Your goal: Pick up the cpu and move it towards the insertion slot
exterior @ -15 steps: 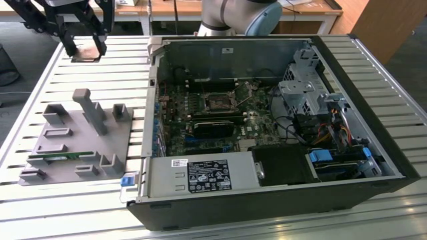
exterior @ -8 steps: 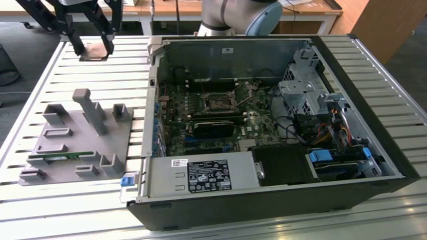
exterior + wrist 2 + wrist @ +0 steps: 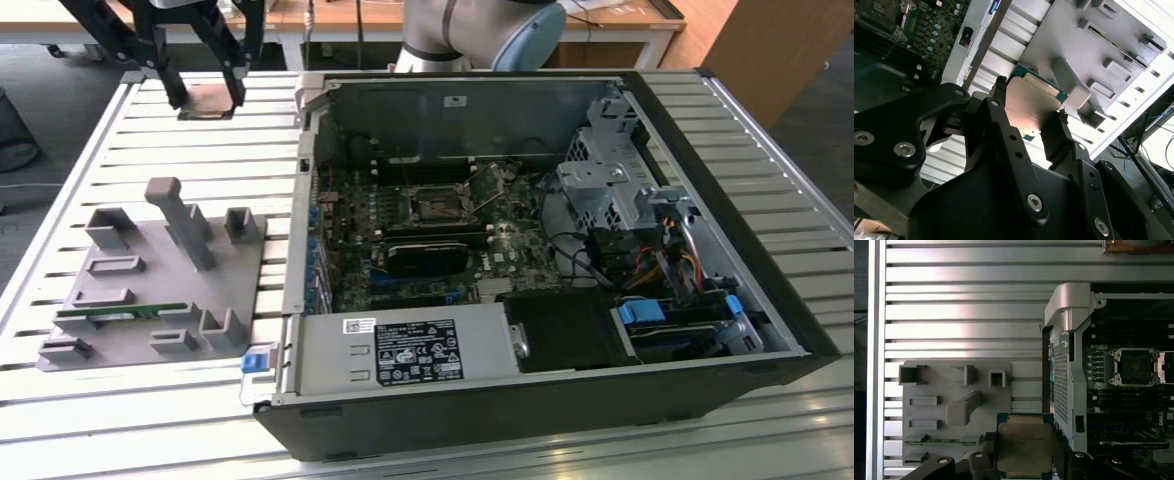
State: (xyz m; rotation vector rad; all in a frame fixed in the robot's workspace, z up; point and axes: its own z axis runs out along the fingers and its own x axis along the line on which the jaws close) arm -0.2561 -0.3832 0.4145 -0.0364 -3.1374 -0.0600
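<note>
Gripping the cpu (image 3: 1033, 107) by two opposite edges, claw (image 3: 1029, 112) closed onto it, fingers (image 3: 999, 115) dark. Carried clear above the slatted bench (image 3: 187, 150), beside the open computer case (image 3: 641, 90). Well apart from the insertion slot (image 3: 1135, 367) on the motherboard; grey fixture plate (image 3: 934, 410) below.

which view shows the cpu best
The first wrist view: the cpu faces the camera, held in the gripper. The second wrist view shows its shiny top at a slant. The exterior view shows it far off between the fingers.
</note>
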